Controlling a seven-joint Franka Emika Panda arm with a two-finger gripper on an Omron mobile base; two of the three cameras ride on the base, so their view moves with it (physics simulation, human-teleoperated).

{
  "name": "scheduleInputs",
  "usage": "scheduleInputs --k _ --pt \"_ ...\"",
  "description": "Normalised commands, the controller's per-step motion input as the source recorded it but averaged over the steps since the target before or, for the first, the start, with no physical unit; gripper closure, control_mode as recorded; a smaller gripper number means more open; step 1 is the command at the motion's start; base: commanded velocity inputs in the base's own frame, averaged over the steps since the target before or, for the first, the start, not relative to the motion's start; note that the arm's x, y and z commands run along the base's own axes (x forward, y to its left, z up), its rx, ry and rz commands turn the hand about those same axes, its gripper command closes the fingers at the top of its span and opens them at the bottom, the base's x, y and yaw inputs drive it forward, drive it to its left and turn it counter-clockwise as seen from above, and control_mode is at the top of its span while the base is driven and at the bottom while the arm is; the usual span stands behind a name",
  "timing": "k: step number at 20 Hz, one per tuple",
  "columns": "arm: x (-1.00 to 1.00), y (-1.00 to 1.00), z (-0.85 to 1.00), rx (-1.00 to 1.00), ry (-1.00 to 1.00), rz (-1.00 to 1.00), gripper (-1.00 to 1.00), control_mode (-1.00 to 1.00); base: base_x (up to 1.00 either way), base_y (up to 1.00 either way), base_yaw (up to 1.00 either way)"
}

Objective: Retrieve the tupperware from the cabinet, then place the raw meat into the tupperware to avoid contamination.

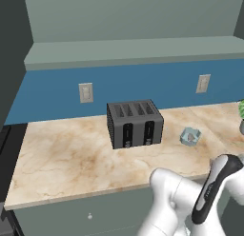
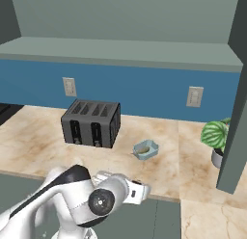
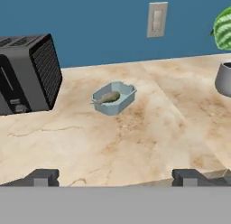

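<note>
Lying inside the small pale blue translucent tupperware [image 3: 113,99] right of the dark grey four-slot toaster [image 3: 28,74] on the marble table [image 3: 135,142]: slim olive-brown raw meat [image 3: 107,98]; hand [image 3: 115,177] apart, empty, well short of it.

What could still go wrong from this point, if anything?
Little, I'd judge: the raw meat already lies in the tupperware on the counter. Its tail juts over the rim, so a nudge might tip it out. The open gripper points straight at the container; driving forward could shove it towards the wall.
</note>
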Motion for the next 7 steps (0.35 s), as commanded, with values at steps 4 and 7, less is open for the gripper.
scheduleInputs --k 4,7 --pt "-0.57 0.22 0.50 -0.01 -0.15 0.09 -1.00 -1.00 0.00 0.00 0.00" --pt "-0.44 0.27 0.61 -0.02 -0.11 0.09 -1.00 -1.00 0.00 0.00 0.00"
